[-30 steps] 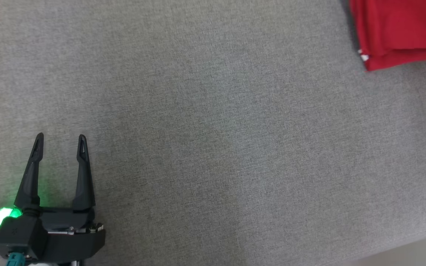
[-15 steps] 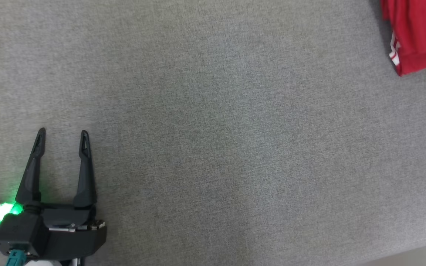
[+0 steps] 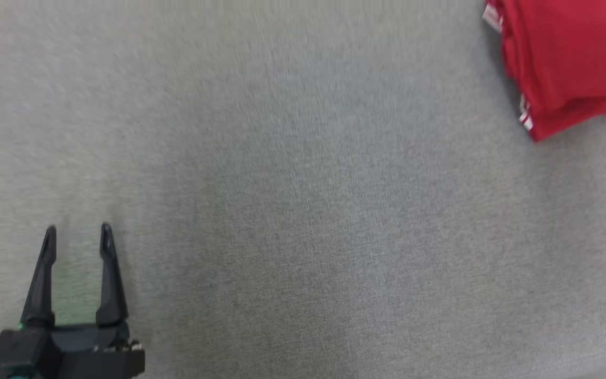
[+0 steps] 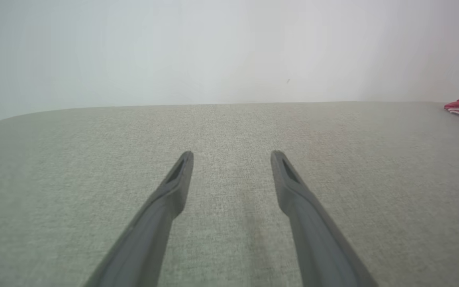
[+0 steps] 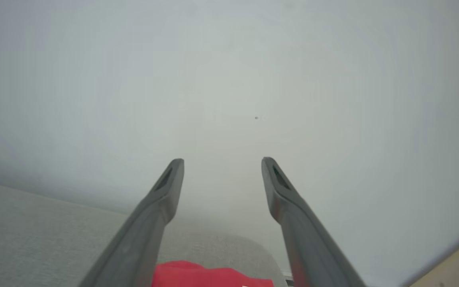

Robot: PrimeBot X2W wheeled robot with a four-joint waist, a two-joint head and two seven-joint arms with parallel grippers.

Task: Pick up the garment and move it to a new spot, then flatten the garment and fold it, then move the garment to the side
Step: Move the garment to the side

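Grey fabric table [image 3: 303,184], folded red garment [image 3: 571,63] far right. Left gripper [image 3: 78,231] and right gripper [image 5: 222,161] fingers spread, empty; best to lift the right straight up, sparing the folds.

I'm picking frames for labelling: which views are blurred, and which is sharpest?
Head view: motion-smeared, the weave of the grey fabric surface blurs most near the top, and the red garment has soft edges. Left wrist view: sharpest, weave crisp around the left pincer. Right wrist view: hazy, washed out, garment soft below the right pincer.
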